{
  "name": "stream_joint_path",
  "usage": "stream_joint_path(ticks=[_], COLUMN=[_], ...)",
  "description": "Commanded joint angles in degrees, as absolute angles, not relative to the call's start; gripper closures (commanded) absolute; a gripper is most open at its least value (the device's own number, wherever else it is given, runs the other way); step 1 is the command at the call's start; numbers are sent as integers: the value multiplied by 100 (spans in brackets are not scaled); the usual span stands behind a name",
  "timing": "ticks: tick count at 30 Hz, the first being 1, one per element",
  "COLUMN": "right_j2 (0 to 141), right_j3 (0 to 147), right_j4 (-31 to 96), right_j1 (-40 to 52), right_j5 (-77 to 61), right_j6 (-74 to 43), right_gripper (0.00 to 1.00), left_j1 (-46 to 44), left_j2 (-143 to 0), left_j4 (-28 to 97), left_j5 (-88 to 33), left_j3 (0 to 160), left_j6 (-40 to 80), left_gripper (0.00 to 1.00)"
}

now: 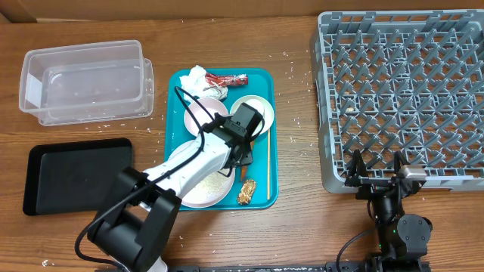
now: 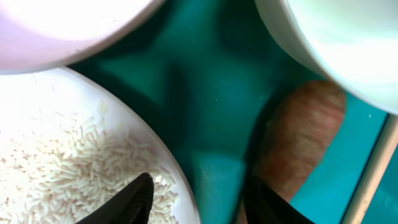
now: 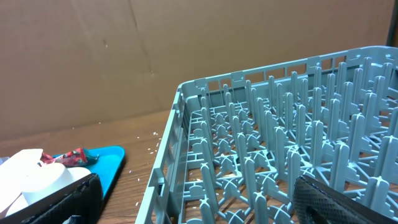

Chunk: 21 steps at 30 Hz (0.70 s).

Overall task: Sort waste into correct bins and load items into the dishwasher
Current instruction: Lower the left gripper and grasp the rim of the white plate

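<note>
My left gripper (image 1: pixel 243 153) is open, low over the teal tray. In the left wrist view its fingers (image 2: pixel 199 200) straddle bare tray: one is over the pale plate (image 2: pixel 37 130) with loose rice (image 2: pixel 74 168), the other is against the orange carrot (image 2: pixel 301 134). Two white bowls (image 1: pixel 253 106) (image 1: pixel 201 113) sit behind. The napkin (image 1: pixel 198 76) and red wrapper (image 1: pixel 228 78) lie at the tray's far end, the brown scrap (image 1: pixel 246 194) near its front. My right gripper (image 1: pixel 376 172) (image 3: pixel 199 211) is open and empty at the grey rack's (image 1: pixel 401 91) front edge. A white cup shows.
The clear tub (image 1: pixel 83 79) stands at the back left and the black tray (image 1: pixel 76 175) in front of it. A wooden chopstick (image 1: pixel 267 162) lies along the teal tray's (image 1: pixel 175 113) right side. Rice grains are scattered on the table.
</note>
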<state>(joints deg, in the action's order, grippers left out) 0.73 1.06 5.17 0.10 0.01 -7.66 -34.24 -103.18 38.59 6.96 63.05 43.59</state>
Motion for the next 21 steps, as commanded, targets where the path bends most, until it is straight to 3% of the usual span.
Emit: stream_joint_path(ticks=[1,7,11,21], right_j2=[16,16,16,16], right_j3=[45,45,45,45], right_j4=[480,480,482,480], right_j1=[47,47,47,47], right_j5=[-12,-10,-12,-12], right_j6=[-744,-744,-744,-744], right_gripper=[0,0,0,0], left_j1=[-3454,-3454,-3454,-3454], left_j2=[-10495,-10565,-10565,-10562], left_j4=[3881,3916,3922,4309], left_j5=[989,965,941,943], left_j3=[6386,6386,6386,6539], left_j6=[4438,4440,4438,4438], left_gripper=[50,51,60,61])
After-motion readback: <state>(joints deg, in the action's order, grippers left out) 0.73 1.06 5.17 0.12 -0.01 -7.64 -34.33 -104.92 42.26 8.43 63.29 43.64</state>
